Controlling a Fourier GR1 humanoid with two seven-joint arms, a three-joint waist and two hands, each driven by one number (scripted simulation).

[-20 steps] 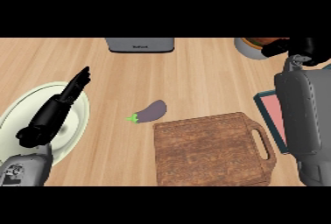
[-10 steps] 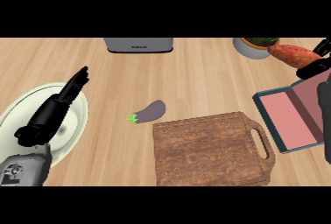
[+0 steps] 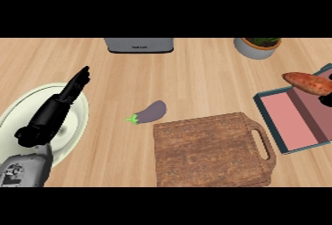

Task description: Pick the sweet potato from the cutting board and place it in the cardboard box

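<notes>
The orange-brown sweet potato (image 3: 308, 83) hangs above the far right end of the cardboard box (image 3: 290, 121), a shallow box with a pink floor and teal walls. Only a dark sliver of my right hand (image 3: 326, 100) shows at the view's right edge, just under the sweet potato and holding it. The wooden cutting board (image 3: 211, 151) lies bare at the lower middle, its handle toward the box. My left hand (image 3: 55, 110) rests open over the plate at the left, fingers straight and pointing away.
A pale round plate (image 3: 16, 115) lies at the left under my left hand. A small purple eggplant (image 3: 151, 111) sits just beyond the board's far left corner. A grey appliance (image 3: 139, 45) and a potted plant (image 3: 258, 46) stand along the far edge.
My right arm has swung right and almost out of view, carrying the sweet potato from near the pot to above the box. The box is now uncovered. The left hand has not moved.
</notes>
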